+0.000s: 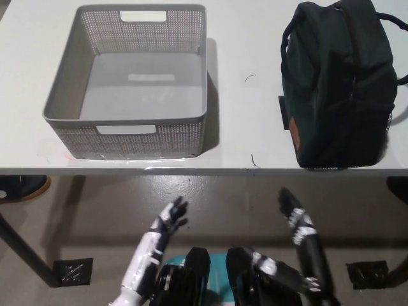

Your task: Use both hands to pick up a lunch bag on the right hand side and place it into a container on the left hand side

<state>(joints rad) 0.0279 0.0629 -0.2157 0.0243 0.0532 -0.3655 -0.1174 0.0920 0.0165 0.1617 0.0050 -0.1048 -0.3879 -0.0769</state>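
A: Count?
B: One bag (338,86), one basket (127,121), both sitting on the table (242,115).
A: Bag?
B: Dark, zipped, lying ahead of the right hand (294,217).
A: Hands?
B: Left hand (169,220) and right both hanging spread, holding nothing.

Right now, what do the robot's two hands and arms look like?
The left hand has black fingers and a partly white back, on a slim white and silver arm. The right hand is black with silvery bits near the wrist, on a black arm with shiny metal parts lower down. No cables or labels show.
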